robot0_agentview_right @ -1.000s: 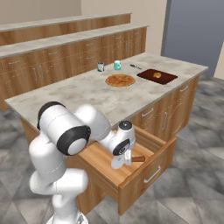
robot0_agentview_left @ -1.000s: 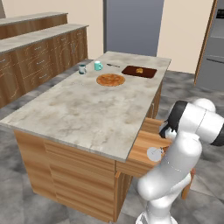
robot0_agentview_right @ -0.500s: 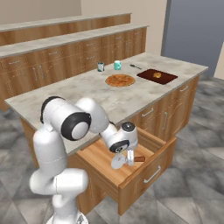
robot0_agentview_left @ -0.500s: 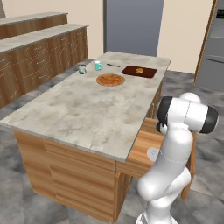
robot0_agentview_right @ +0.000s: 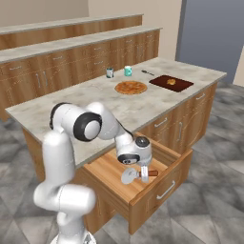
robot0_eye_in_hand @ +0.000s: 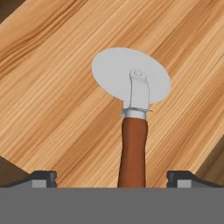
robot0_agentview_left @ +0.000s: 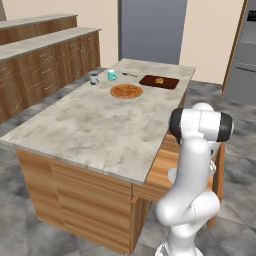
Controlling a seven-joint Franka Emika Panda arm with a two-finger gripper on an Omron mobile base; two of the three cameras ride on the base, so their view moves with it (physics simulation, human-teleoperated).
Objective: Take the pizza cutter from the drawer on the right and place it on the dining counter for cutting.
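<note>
Now, arm: it has shifted since a second ago, its upper joint slightly higher and closer to the dining counter (robot0_agentview_left: 95, 125) in the left base view.
Gripper (robot0_agentview_right: 141, 174): hangs inside the pulled-out drawer (robot0_agentview_right: 157, 188), closer over the tool than before; jaws spread wide, gripping nothing.
Fingertips (robot0_eye_in_hand: 42, 178): one on each side of the brown handle, apart from it.
Pizza cutter (robot0_eye_in_hand: 133, 94): lying flat on the drawer floor, same spot as earlier, disc blade away from the hand.
Counter top: pizza (robot0_agentview_right: 130, 87), dark cutting board (robot0_agentview_right: 171, 82), two cups (robot0_agentview_right: 127, 71), unmoved.
</note>
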